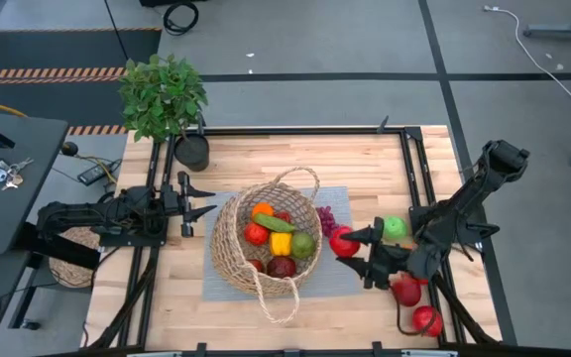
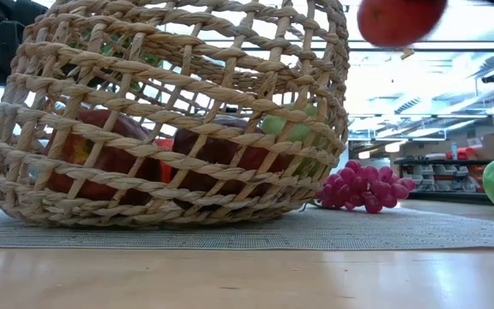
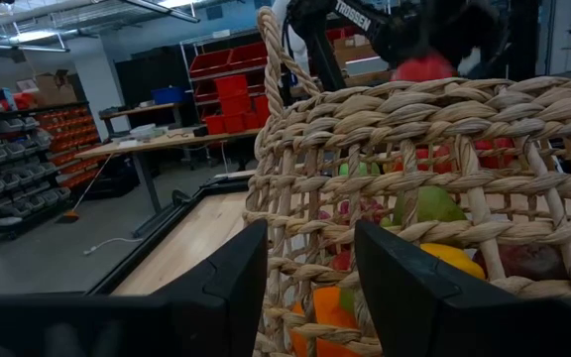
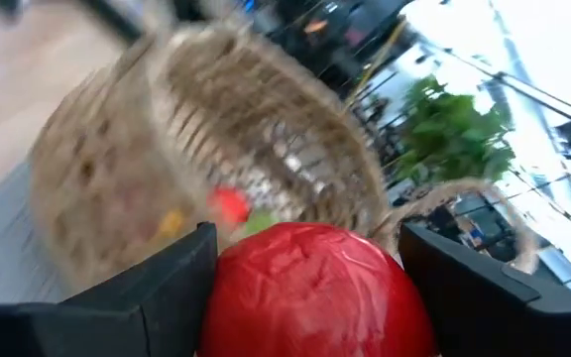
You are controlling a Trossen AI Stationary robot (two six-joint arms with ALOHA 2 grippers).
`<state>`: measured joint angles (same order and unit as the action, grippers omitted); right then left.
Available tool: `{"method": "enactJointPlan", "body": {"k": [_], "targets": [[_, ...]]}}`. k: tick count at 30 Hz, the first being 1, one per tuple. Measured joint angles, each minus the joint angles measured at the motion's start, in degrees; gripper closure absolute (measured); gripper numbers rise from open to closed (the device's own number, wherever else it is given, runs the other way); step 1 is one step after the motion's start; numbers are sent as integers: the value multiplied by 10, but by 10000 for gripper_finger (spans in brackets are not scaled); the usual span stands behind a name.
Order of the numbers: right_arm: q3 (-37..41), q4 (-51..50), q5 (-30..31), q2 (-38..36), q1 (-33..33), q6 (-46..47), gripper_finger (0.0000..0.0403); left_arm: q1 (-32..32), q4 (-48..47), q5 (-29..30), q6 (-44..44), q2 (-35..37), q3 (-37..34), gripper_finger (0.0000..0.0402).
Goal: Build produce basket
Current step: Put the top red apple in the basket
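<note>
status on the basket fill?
Done: basket holds about eight pieces. In hand: right gripper carries a red apple toward it. Left: grapes, green apple, two red fruits on the table. Left gripper waits open beside the basket.

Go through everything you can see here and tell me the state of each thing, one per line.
Basket: on the grey mat, part filled with fruit.
Red apple: held off the table, beside the basket.
Right gripper: fingers shut on the red apple.
Left gripper: fingers open, empty, just left of the basket.
Grapes: lying on the mat, outside the basket.
Green apple: on the table, not yet packed.
</note>
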<state>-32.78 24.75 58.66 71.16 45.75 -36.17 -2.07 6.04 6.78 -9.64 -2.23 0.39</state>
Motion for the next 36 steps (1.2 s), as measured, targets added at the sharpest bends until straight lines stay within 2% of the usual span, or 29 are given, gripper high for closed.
{"method": "enactJointPlan", "body": {"k": [3, 6, 11, 17, 20, 28, 32, 36], "targets": [[-24, 49, -19, 0, -16, -24, 92, 0, 0, 0, 0, 0, 0, 241], [-57, 54, -36, 0, -27, -30, 92, 0, 0, 0, 0, 0, 0, 241], [-110, 57, -52, 0, -47, 5, 92, 0, 0, 0, 0, 0, 0, 241], [-157, 62, -68, 0, -81, 96, 92, 0, 0, 0, 0, 0, 0, 241], [-161, 73, -88, 0, -106, 171, 92, 0, 0, 0, 0, 0, 0, 241], [-161, 118, -226, 2, -200, 373, 92, 0, 0, 0, 0, 0, 0, 241], [-161, 198, -270, 22, -228, 405, 92, 0, 0, 0, 0, 0, 0, 241], [-161, 292, -280, 54, -243, 405, 92, 0, 0, 0, 0, 0, 0, 241]]}}
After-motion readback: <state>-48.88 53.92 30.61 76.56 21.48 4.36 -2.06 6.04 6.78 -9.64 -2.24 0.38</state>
